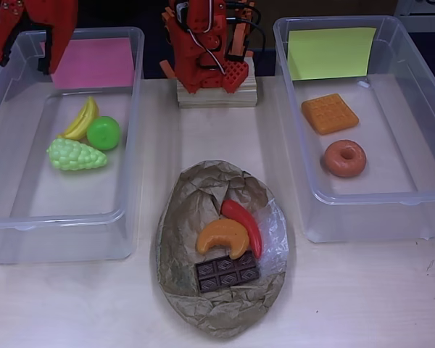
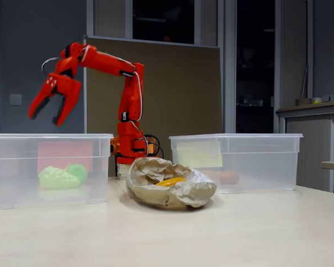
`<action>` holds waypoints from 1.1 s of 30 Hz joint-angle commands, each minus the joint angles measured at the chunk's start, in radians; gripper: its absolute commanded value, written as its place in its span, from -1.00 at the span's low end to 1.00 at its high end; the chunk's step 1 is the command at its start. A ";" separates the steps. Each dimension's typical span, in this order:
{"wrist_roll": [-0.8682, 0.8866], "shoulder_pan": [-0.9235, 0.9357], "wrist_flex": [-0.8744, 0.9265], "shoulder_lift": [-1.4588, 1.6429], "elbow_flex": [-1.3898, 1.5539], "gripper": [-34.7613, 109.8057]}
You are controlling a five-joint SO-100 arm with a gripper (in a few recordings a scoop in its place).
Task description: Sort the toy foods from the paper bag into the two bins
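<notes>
The crumpled brown paper bag (image 1: 217,250) (image 2: 170,181) lies at the table's middle and holds a red chili (image 1: 244,223), an orange croissant (image 1: 223,237) (image 2: 171,181) and a dark chocolate bar (image 1: 227,272). In the left bin (image 1: 14,217) (image 2: 22,167), marked with a pink label (image 1: 100,62), lie yellow bananas (image 1: 83,118), a green apple (image 1: 103,133) and pale green grapes (image 1: 75,155) (image 2: 58,178). The right bin (image 1: 362,214) (image 2: 250,161), with a yellow-green label (image 1: 330,52), contains an orange waffle (image 1: 329,113) and a brown donut (image 1: 344,158). My red gripper (image 1: 25,47) (image 2: 44,117) hangs open and empty above the left bin.
The red arm's base (image 1: 210,51) (image 2: 131,147) stands on a wooden block (image 1: 217,93) at the back centre, between the two bins. Bare table (image 1: 362,304) lies in front of the bag and bins.
</notes>
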 commanded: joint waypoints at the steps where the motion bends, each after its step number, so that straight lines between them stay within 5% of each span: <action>1: -0.002 -0.158 -0.008 0.115 -0.011 -0.24; 15: 0.153 -0.916 -0.164 0.106 0.089 -0.38; 24: 0.351 -1.132 -0.201 -0.086 0.245 0.27; 33: 0.190 -1.229 -0.451 -0.210 0.313 0.04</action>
